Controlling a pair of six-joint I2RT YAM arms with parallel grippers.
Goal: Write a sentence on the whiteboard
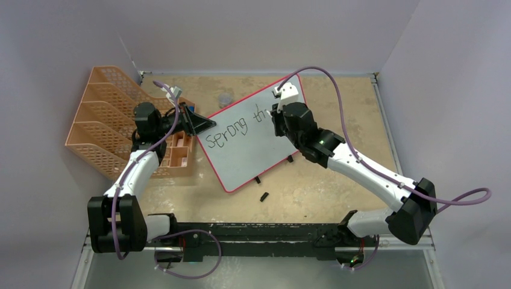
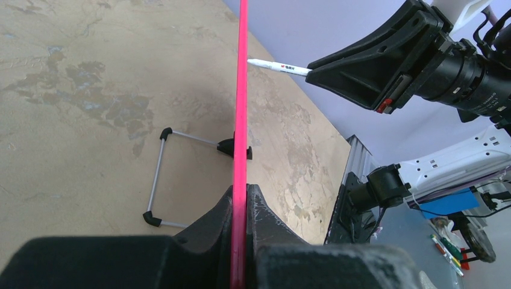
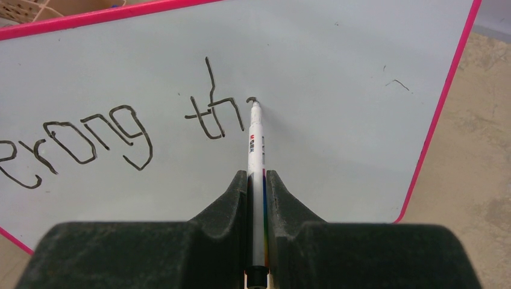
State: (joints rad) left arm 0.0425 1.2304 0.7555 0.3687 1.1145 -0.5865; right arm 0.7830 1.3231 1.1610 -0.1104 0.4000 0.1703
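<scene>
- Whiteboard (image 1: 253,153), red-framed, lies at the centre of the table (image 1: 343,102), its long edge running toward 2 o'clock; an orange file rack (image 1: 108,120) stands at its 9 o'clock.
- Left gripper (image 2: 240,201): fingers pinched narrow on the board's frame at the 9 o'clock edge, steadying it.
- Right gripper (image 3: 257,180): fingers shut on a white marker (image 3: 255,144); the tip touches the board surface.
- Sentence (image 3: 120,129): one word, roughly "Serong", and "th" are written; a small hooked stroke is begun at 3 o'clock of the "h".
- Judgement: task partly done; the second word is unfinished and any further words remain; the board below the writing, toward 5 o'clock, is unmarked.
</scene>
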